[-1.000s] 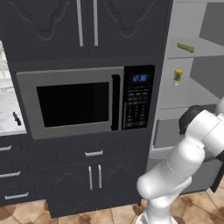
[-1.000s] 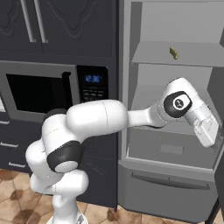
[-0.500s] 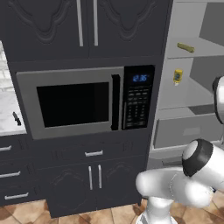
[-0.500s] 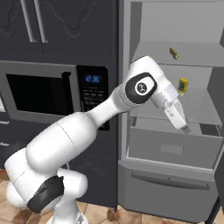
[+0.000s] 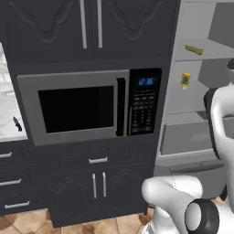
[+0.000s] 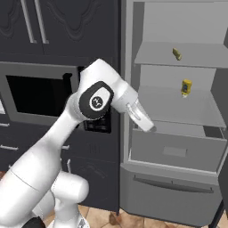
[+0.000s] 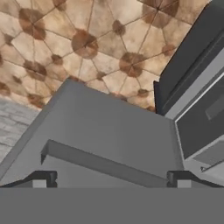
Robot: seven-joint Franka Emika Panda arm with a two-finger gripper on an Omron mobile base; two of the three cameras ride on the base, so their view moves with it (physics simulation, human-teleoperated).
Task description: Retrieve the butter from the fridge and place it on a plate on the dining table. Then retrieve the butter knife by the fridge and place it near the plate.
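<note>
- One fridge (image 6: 178, 133), its door open, stands at the right of the dark cabinet wall; inside are two pale grey shelves, one above the other, and a closed grey drawer below them.
- One dark cabinet wall (image 5: 91, 27) holds two upper doors with slim pale handles, and drawers and two small doors below the microwave.
- One white robot arm (image 6: 67, 142) rises in front of the cabinets and bends toward the fridge's drawer level.
- One microwave (image 5: 91, 105), black-fronted with a blue clock, is built into the cabinets left of the fridge, door closed.
- One gripper (image 7: 112, 177) shows two dark tips set far apart at the bottom of the hand view, jaws wide and holding nothing; it looks down over a grey fridge surface and the brown tiled floor (image 7: 87, 39).
- One yellow squeeze bottle with a dark label stands upright on the lower shelf, near its back.
- One butter (image 6: 177, 54) stick, dull yellow-olive, lies on the upper shelf, well apart from the gripper.
- One butter knife (image 5: 17, 124), small and dark, lies on the pale counter at the far left of the left base view.
</note>
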